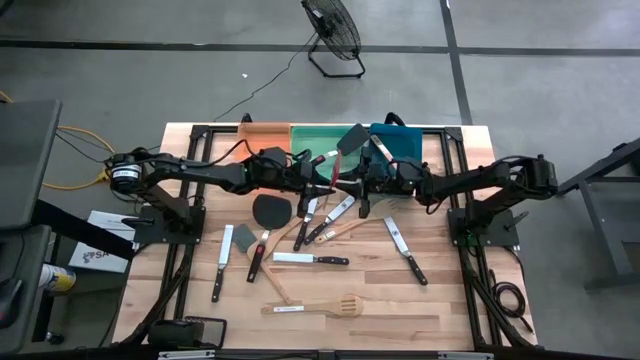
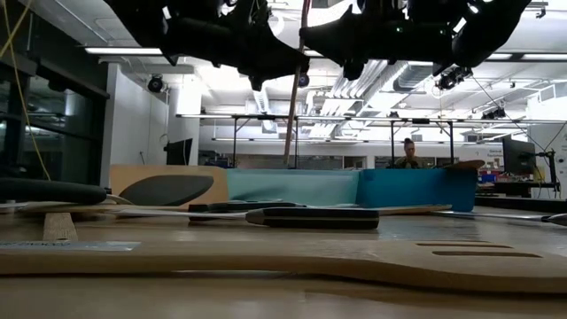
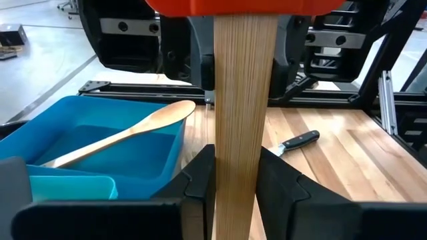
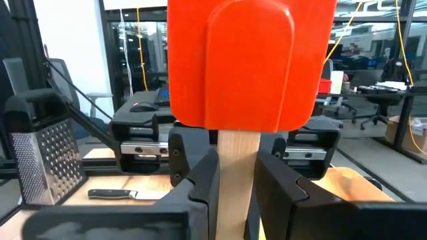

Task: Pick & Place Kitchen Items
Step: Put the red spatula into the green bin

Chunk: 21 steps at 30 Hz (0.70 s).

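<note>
Meeting over the middle of the table [image 1: 440,310] in the high view, the left gripper [image 1: 318,180] and right gripper [image 1: 350,184] both clamp one red spatula [image 1: 334,172], just near of the green tray [image 1: 312,135]; other utensils lie scattered nearer, among them a black spatula [image 1: 270,210] and a slotted wooden turner [image 1: 315,306]. From the low view, the spatula's wooden handle [image 2: 291,97] hangs upright between the dark arms, above the trays. Left wrist view: both fingers [image 3: 200,183] press the handle, beside a blue tray [image 3: 100,143] holding a wooden spoon [image 3: 127,133]. Right wrist view: its fingers [image 4: 200,183] squeeze the handle under the red blade.
</note>
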{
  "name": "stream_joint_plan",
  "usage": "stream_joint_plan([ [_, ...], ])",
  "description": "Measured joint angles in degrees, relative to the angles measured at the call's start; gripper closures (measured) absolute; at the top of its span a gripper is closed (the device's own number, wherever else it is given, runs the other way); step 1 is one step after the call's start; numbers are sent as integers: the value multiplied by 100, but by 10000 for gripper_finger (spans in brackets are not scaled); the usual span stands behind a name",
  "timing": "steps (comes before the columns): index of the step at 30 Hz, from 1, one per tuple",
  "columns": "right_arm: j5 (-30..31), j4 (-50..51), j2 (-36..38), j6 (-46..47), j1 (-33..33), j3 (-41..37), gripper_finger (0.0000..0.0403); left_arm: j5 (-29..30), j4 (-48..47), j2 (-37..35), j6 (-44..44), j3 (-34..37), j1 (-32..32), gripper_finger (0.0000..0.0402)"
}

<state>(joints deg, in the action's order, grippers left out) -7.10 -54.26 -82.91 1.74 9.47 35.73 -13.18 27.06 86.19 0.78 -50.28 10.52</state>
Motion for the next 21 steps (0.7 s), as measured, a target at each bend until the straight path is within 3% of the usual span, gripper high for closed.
stream_joint_plan([
  [10, 298, 74, 78, 175, 2, 0, 217, 77, -143, -15, 55, 0, -2, 330],
  [21, 1630, 1681, 732, 541, -4, 0, 199, 1198, -779, -50, 551, -261, -9, 330],
])
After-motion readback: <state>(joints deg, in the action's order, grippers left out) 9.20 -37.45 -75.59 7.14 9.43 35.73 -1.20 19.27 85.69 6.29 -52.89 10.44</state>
